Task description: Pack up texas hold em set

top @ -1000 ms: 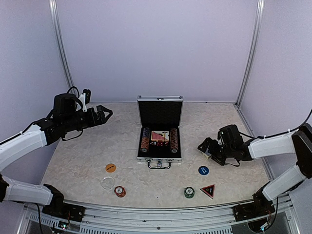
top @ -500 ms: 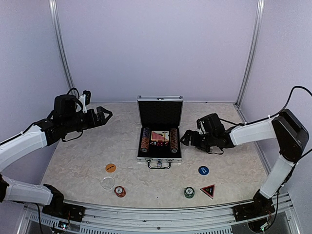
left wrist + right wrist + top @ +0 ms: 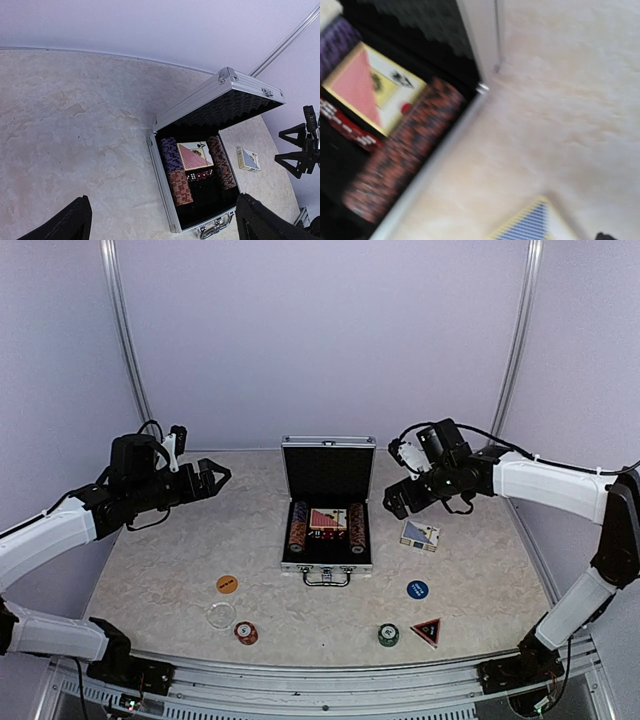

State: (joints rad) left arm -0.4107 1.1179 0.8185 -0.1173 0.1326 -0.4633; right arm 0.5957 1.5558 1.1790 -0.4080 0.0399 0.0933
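Silver case [image 3: 327,566] stands open: one red deck [image 3: 327,519] between two chip rows [image 3: 296,525]. In front of the case lie three discs [image 3: 227,584], two loose chip stacks [image 3: 246,633] and one triangle marker [image 3: 427,630]. One blue deck [image 3: 420,535], newly uncovered, lies right of the case. The right gripper [image 3: 396,502] has swung up by the case's right side, spread wide and empty. The left gripper [image 3: 215,477] hovers left of the case, wide and empty. Left wrist: the case sits between spread fingers [image 3: 65,225]. Right wrist: blurred case corner, blue deck beside it
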